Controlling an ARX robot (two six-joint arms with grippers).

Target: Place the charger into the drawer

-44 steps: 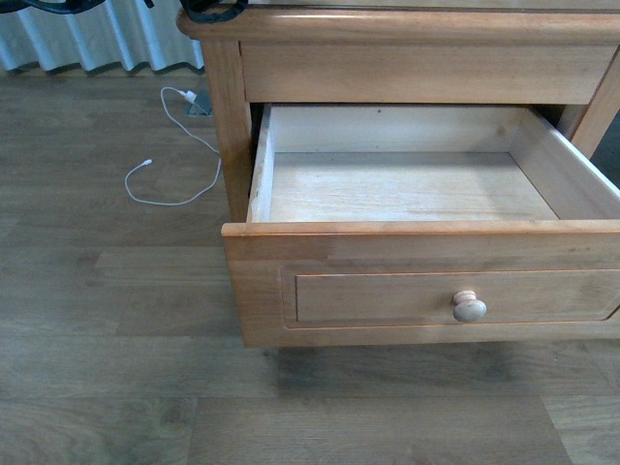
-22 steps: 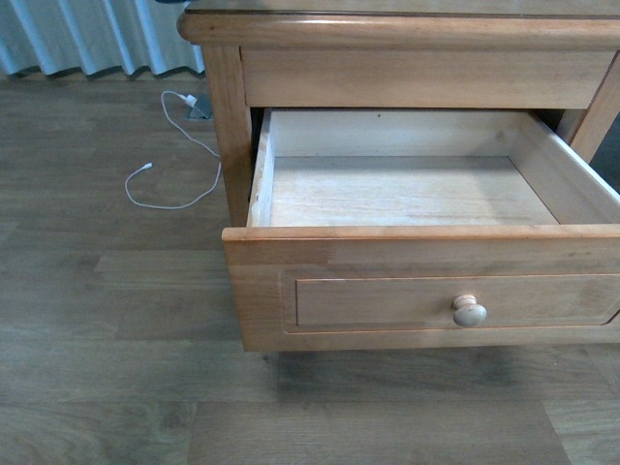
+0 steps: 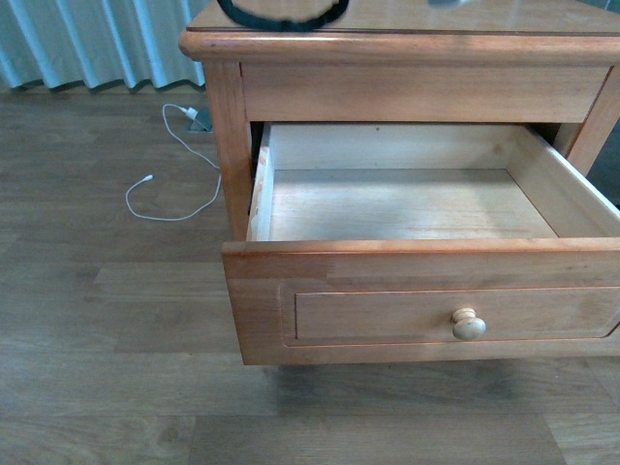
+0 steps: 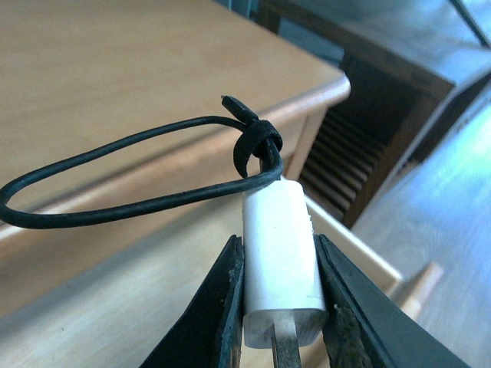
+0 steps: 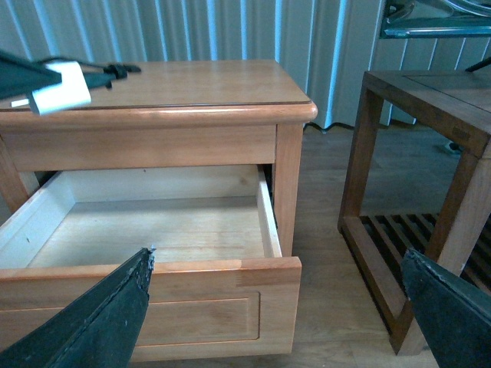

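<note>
Squeezing the white charger [image 4: 280, 253] by its two sides, your left gripper [image 4: 278, 244] has it tight, up over the top of the wooden nightstand [image 3: 407, 44]. The charger's black cable [image 4: 115, 180] sticks out in a loop. Your right gripper [image 5: 276, 253] is spread wide and holds nothing. Below, the drawer [image 3: 426, 262] stands open, pale wood showing inside. A thin white cable [image 3: 147, 178] lies on the floor beside the nightstand.
</note>
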